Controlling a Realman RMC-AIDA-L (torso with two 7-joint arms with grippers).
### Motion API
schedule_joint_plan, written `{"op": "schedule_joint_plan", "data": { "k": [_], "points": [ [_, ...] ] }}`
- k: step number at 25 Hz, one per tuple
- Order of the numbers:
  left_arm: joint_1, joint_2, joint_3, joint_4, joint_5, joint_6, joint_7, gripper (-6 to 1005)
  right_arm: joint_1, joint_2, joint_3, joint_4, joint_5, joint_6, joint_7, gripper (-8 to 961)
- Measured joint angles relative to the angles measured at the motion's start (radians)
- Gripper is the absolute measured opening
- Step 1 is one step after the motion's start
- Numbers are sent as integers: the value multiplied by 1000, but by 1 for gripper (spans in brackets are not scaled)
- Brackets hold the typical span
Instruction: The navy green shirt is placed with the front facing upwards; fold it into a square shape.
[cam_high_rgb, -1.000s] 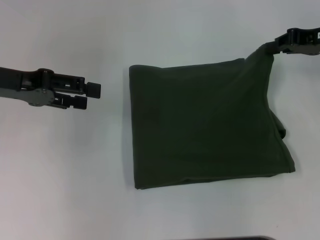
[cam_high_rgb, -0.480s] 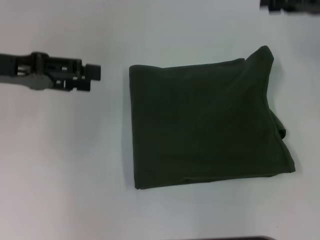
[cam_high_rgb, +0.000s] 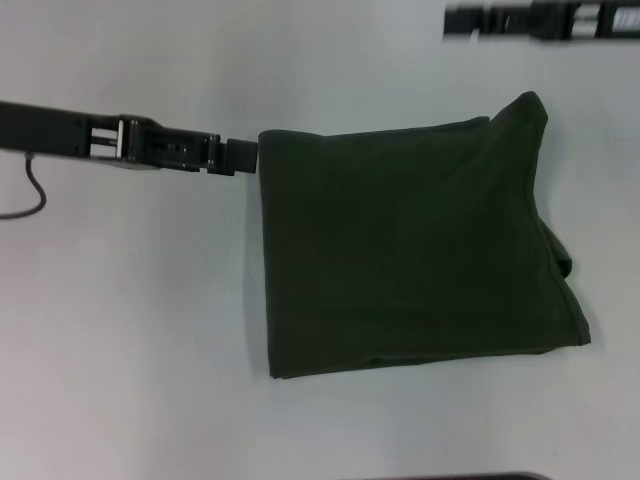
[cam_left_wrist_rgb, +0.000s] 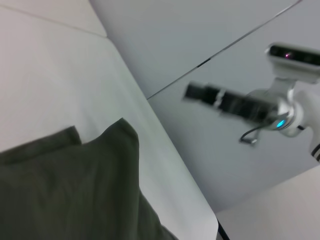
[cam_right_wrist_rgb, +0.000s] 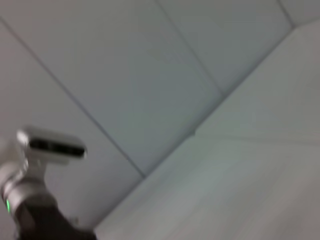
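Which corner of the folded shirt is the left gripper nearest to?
The far left corner of the shirt: the left gripper is in the air near it, while the other three corners have nothing at them.

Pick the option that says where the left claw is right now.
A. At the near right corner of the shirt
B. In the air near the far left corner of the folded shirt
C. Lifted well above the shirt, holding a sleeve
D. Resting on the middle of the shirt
B: in the head view the left claw reaches in from the left and its tip is in the air near the far left corner of the folded navy green shirt; the shirt lies flat on the table.
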Motion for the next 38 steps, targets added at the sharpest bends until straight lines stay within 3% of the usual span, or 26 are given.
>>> {"op": "schedule_joint_plan", "data": {
  "k": [2,5,8,10,14,21,29,38],
  "points": [
    [23,-11,-22,0,-2,-12,51,839,-21,20,-2,10,-24,-10,-106,636],
    [68,-25,-70,1,-7,-50,122,838,-77,72,-2,2,-25,-50,-331,791],
    [108,-31,-110,1,-27,-85,170,839,-135,129,-8,6,-49,-51,-560,807],
    [134,-32,-127,0,-42,-103,188,839,-173,143,-40,64,-68,-34,-674,817],
    [171,-38,-167,-7,-76,-120,235,839,-203,141,-61,126,-69,-25,-769,838],
    [178,-41,-211,-9,-91,-129,241,838,-278,139,-58,168,-59,-29,-968,849],
    [182,-52,-217,-9,-92,-138,243,839,-272,140,-4,239,-57,136,-978,848],
    [195,-53,-218,-9,-92,-150,243,838,-262,142,3,258,22,222,-973,848]
  ]
}}
